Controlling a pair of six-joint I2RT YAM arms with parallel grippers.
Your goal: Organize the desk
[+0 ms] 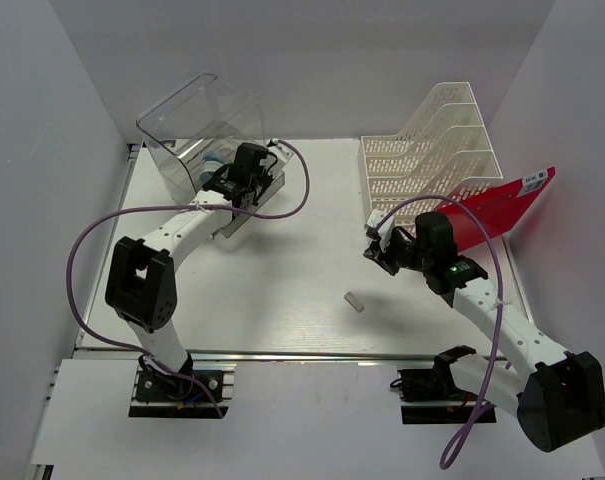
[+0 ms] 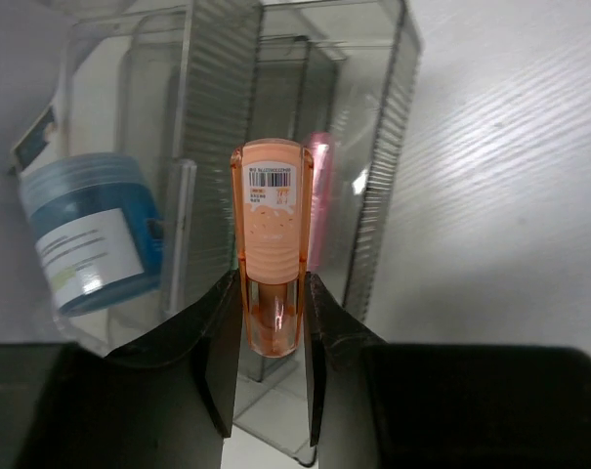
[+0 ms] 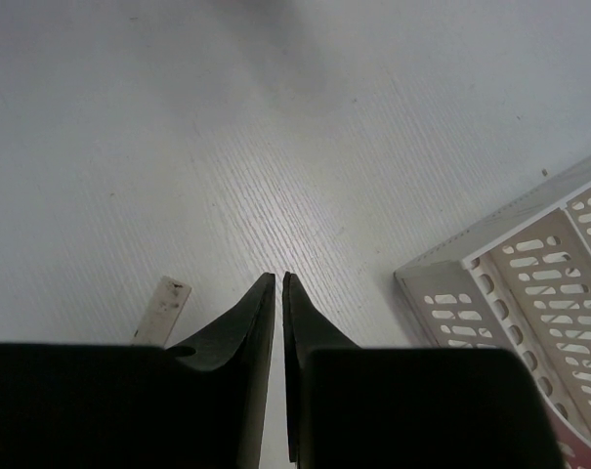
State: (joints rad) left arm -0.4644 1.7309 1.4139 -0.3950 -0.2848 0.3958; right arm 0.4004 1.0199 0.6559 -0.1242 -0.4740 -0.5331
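Note:
The desk [image 1: 312, 270] is a white tabletop with a silver rail along its near edge. My left gripper [image 1: 222, 183] is at the back left, at the clear plastic drawer box [image 1: 197, 130]. In the left wrist view it [image 2: 271, 285] is shut on an orange tube with a barcode label [image 2: 271, 234], held upright in front of the box's compartments [image 2: 373, 147]. My right gripper [image 1: 376, 249] hovers over the desk right of centre; its jaws [image 3: 278, 281] are shut on nothing. A small white eraser [image 1: 355, 301] lies near it on the desk [image 3: 275, 117] and also shows in the right wrist view [image 3: 163, 310].
A white slotted file rack [image 1: 432, 150] stands at the back right, its corner in the right wrist view [image 3: 529, 283]. A red folder [image 1: 502, 205] leans beside it. A blue tub [image 2: 90, 234] and a pink item [image 2: 320, 195] sit in the clear box.

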